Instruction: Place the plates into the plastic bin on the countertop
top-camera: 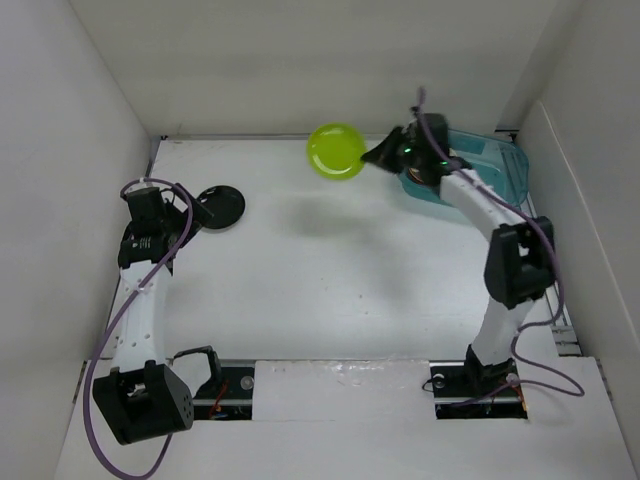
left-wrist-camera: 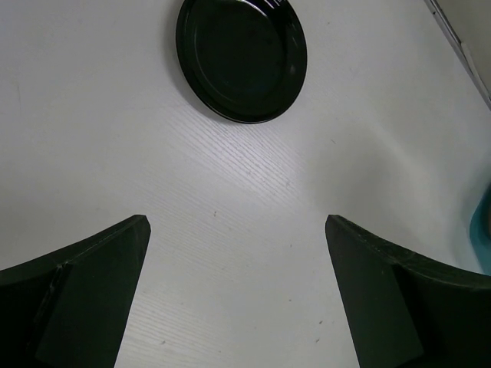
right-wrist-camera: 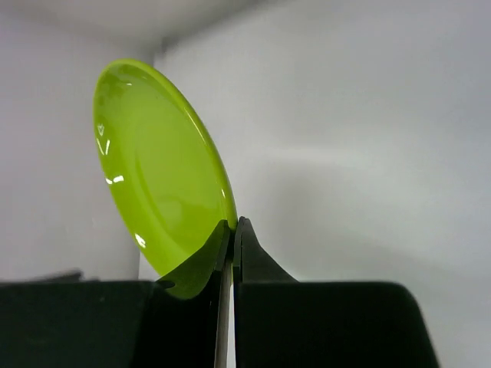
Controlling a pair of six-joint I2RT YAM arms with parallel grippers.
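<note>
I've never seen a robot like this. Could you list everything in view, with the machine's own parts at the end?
Green plate: one, lime green, in the air near the back wall, pinched by its rim.
Black plate: one, black, flat on the countertop, far left.
Plastic bin: one, translucent teal, far right corner; the arm hides most of what is inside.
Countertop: one, white, under everything.
Arms: two, white with black joints, based at the near edge.
Left hand: one, black, open, just short of the black plate.
Right hand: one, black, shut on the green plate, beside the bin.
</note>
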